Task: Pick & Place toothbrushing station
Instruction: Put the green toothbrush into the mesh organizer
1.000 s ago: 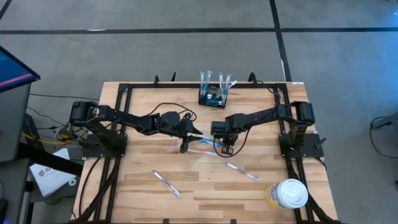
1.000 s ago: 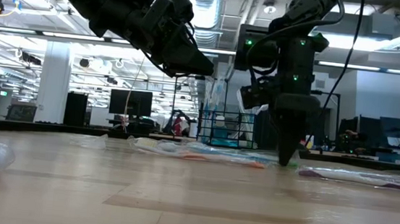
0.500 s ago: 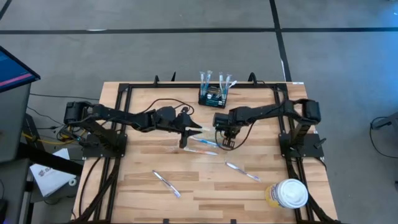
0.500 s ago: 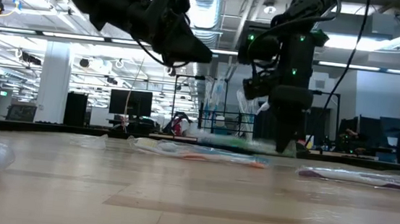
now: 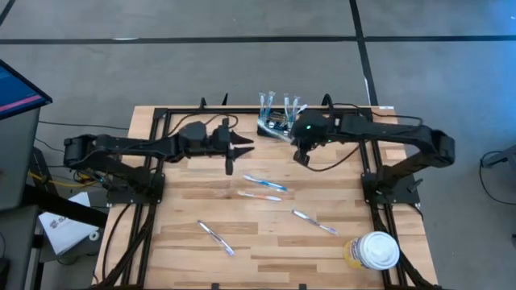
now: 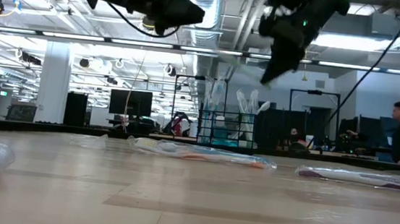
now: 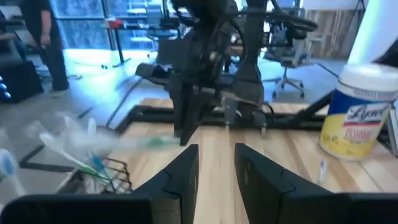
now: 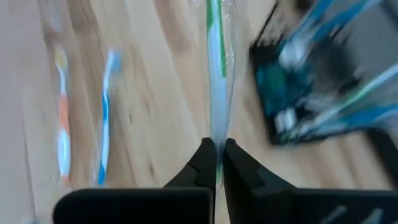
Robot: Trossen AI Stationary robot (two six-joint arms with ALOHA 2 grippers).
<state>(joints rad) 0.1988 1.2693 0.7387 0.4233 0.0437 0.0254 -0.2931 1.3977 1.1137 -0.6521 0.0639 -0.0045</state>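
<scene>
Between my right gripper's (image 8: pixel 216 163) clenched fingers sits a wrapped green toothbrush (image 8: pixel 216 56), lifted off the wood. Just beyond it, at the table's (image 5: pixel 266 242) far edge, stands the toothbrushing station (image 5: pixel 275 125). My left gripper (image 5: pixel 229 150) hovers beside, fingers parted on nothing.

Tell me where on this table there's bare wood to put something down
Bare wood lies along the near edge between the lone wrapped toothbrush at near left and the wipes tub at the near right corner, and in the far left corner behind the left gripper. It is crowded mid-table around the wrapped toothbrush pair, and by the toothbrushing station, where the right gripper holds a green toothbrush.
</scene>
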